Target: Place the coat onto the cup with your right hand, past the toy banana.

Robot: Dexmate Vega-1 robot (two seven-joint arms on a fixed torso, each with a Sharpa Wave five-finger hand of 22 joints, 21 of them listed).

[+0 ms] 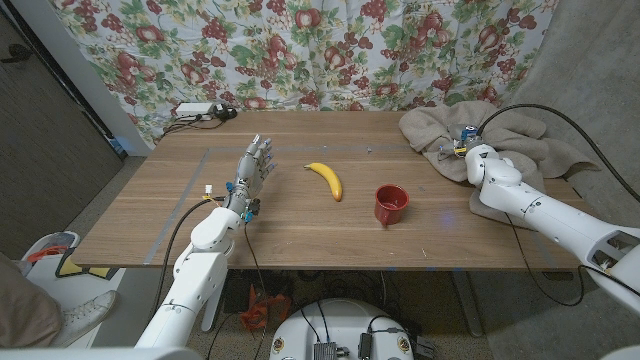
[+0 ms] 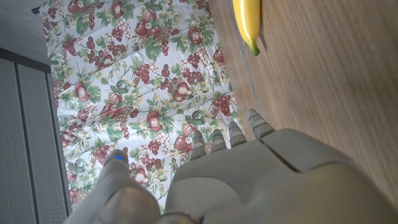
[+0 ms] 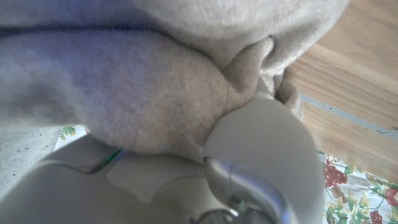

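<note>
Worktop (image 1: 300, 235): brown wood, a floral curtain (image 1: 300, 50) hanging behind its far edge.

Coat (image 1: 500, 135): beige, soft cloth, heaped at the far right corner of the worktop, part of it draping over the right edge. In the right wrist view the cloth (image 3: 155, 93) bunches right against the hand, with a fold gathered at the fingers.

Right hand (image 1: 458, 150): at the near-left edge of the heap, buried in the cloth. In the right wrist view the hand (image 3: 261, 155) has a fold of the coat pressed against it and looks to be grasping it; the fingertips are hidden in the fabric.

Cup (image 1: 391, 204): red, upright, mouth up, on the worktop right of centre, well apart from the coat.

Banana (image 1: 325, 179): yellow toy, lying on the worktop just left of the cup, between the cup and the left hand. In the left wrist view its tip (image 2: 247, 22) lies beyond the fingertips.

Left hand (image 1: 254, 168): held above the worktop left of the banana, fingers straight and pointing to the far edge, released, grasping nothing; seen from behind in its wrist view (image 2: 249, 180).

Power strip (image 1: 197, 111): white, with cables, at the far left edge of the worktop.
</note>
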